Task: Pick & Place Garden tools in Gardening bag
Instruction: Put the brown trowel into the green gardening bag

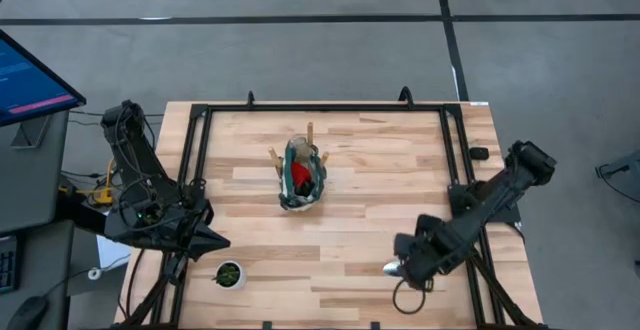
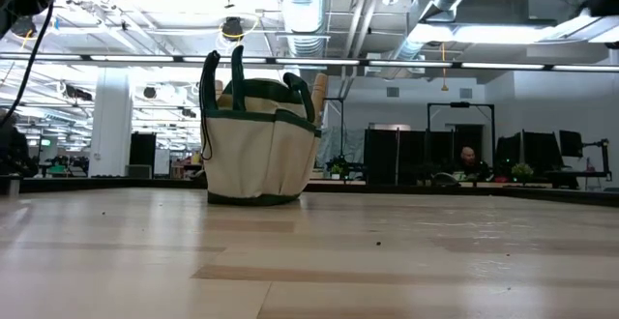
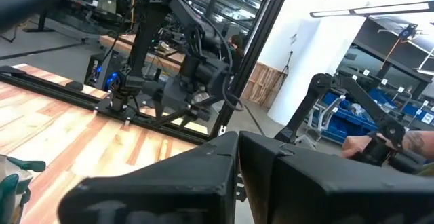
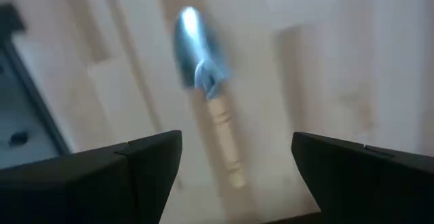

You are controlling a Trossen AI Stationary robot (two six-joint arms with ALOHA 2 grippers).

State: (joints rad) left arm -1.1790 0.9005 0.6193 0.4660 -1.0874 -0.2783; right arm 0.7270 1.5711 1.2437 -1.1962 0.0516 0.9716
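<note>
Near the front right of the pale planked wooden surface point(image 1: 380, 170), the right hand point(image 4: 237, 153) hovers with its dark blocky fingers spread wide over a trowel point(image 4: 207, 91) lying flat, its shiny scooped metal blade joined to a turned light-wood handle. Farther back, mid-surface, the soft oval fabric gardening bag point(image 1: 302, 175) stands upright, wooden handles and something red poking out. The left hand point(image 1: 205, 238) waits at the left edge beside a small round pot point(image 1: 229, 274); its fingers look closed, though the view is poor.

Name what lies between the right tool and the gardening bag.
Only bare tabletop in the high view, between the right tool, over a trowel, and the gardening bag.
</note>
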